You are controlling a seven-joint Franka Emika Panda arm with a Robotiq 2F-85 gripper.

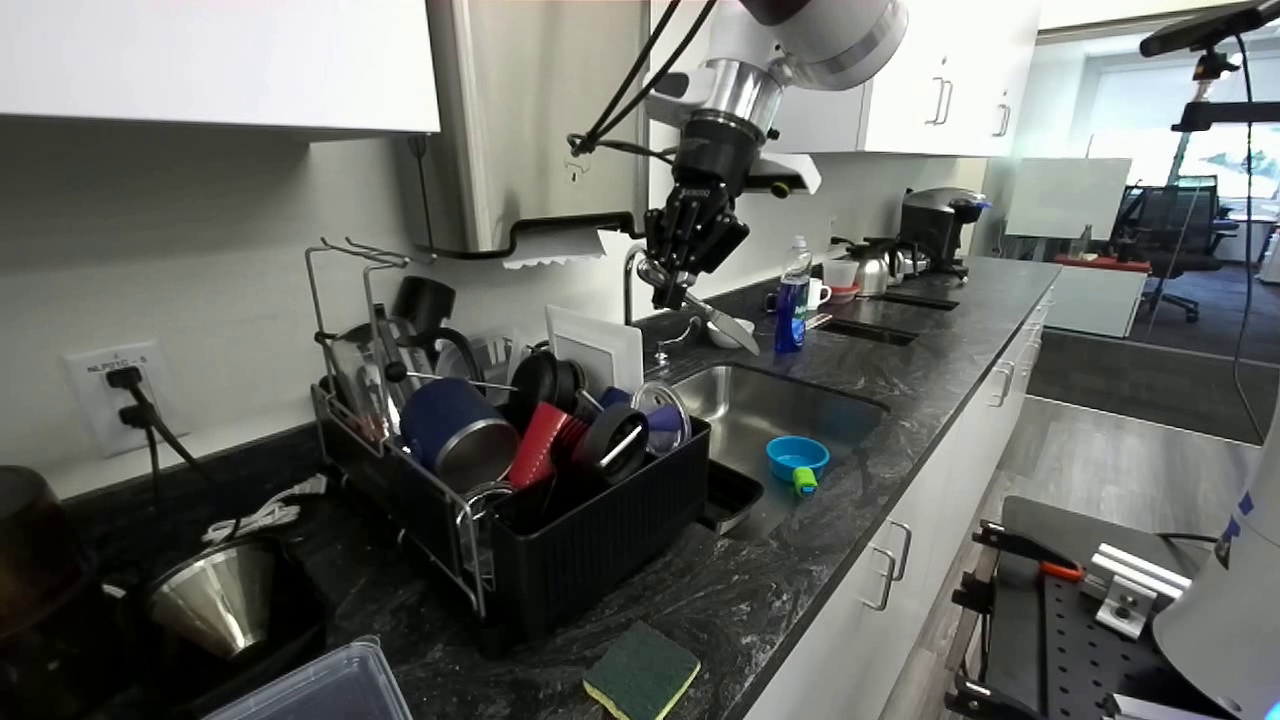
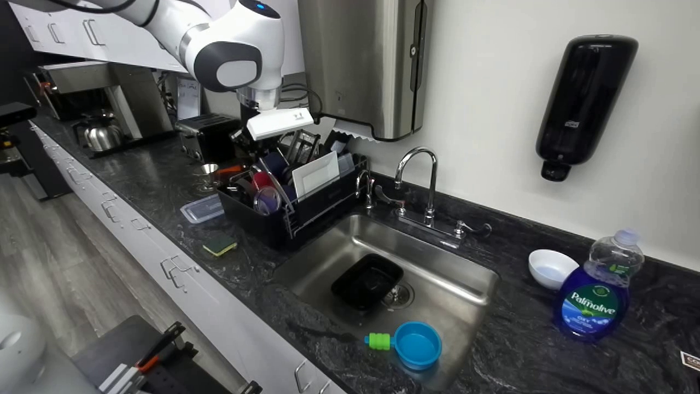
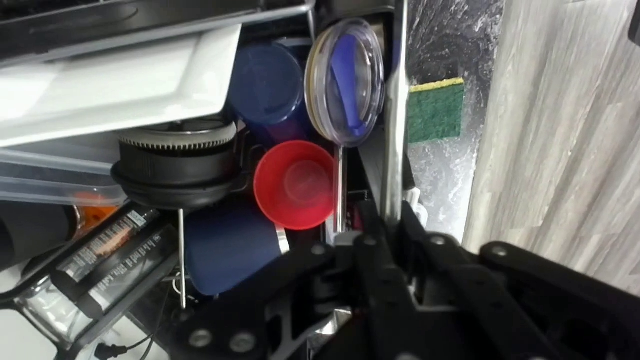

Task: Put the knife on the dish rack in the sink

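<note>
The black gripper (image 1: 672, 290) clamps a slim silvery knife (image 1: 730, 326) above the black rectangular dish rack (image 1: 600, 530) near the back edge of the dark stone surface (image 1: 770, 590).

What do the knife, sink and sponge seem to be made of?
Knife: metal, probably smooth, polished steel; silvery with bright glints along its length, though metallic-looking plastic can't be ruled out.
Sink: metal, likely stainless steel with a satin finish; gray sheen and soft highlights along its walls.
Sponge: likely foam with a scouring layer; yellow edge, matte dark green face.
</note>
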